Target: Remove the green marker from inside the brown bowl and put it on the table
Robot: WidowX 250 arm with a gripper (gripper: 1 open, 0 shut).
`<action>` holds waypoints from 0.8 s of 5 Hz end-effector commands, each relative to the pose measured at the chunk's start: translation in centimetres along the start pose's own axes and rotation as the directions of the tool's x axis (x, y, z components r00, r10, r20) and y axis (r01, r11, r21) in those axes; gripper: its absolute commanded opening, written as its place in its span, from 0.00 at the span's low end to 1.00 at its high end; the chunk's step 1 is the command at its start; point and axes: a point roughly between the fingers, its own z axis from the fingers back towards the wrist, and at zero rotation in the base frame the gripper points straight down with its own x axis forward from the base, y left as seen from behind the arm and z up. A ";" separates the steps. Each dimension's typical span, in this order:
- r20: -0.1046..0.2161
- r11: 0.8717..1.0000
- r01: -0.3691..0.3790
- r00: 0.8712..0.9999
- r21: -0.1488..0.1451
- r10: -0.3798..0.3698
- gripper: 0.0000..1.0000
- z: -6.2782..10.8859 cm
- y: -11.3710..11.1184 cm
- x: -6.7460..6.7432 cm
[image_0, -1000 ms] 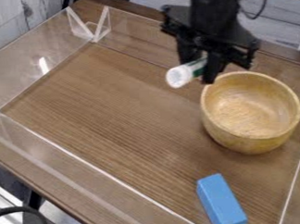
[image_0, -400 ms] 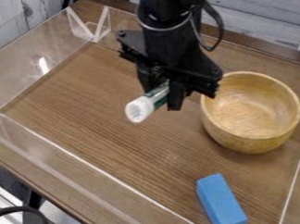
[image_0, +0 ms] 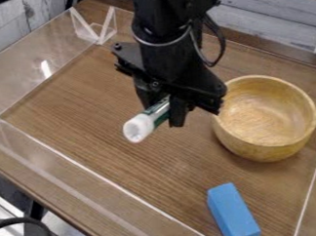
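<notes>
The green marker (image_0: 146, 122) is out of the bowl, to the left of it in the view and seemingly above the wood. It is tilted, its white end pointing down toward the lower left of the picture and its green part running up and right, in under the dark gripper (image_0: 164, 108). From where I stand, the gripper is clenched on it, gripping the green part and leaving the white end poking out on the side away from the bowl.

So the relation that matters is this: the marker lies right at the fingertips, its long axis slanting out of them, white end foremost. There's just the one arm, so no question of which is nearer. I'd say the lifting-out is done and the setting-down is what remains. The next move wants to go down to the table (image_0: 103, 141), and that white end may well touch first; let go too high and the marker could tip or roll. I can't tell how much height is left beneath it.

Further out, the brown bowl (image_0: 302, 134) sits on the right, and the blue block (image_0: 232, 213) lies nearer the bottom edge.
</notes>
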 end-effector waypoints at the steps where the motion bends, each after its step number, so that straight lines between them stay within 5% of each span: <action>1: 0.035 1.000 -0.002 0.999 -0.013 0.002 0.00 0.6 -0.4 0.2; 4: 0.036 0.999 -0.004 0.999 -0.042 0.005 0.00 0.1 -0.7 -0.5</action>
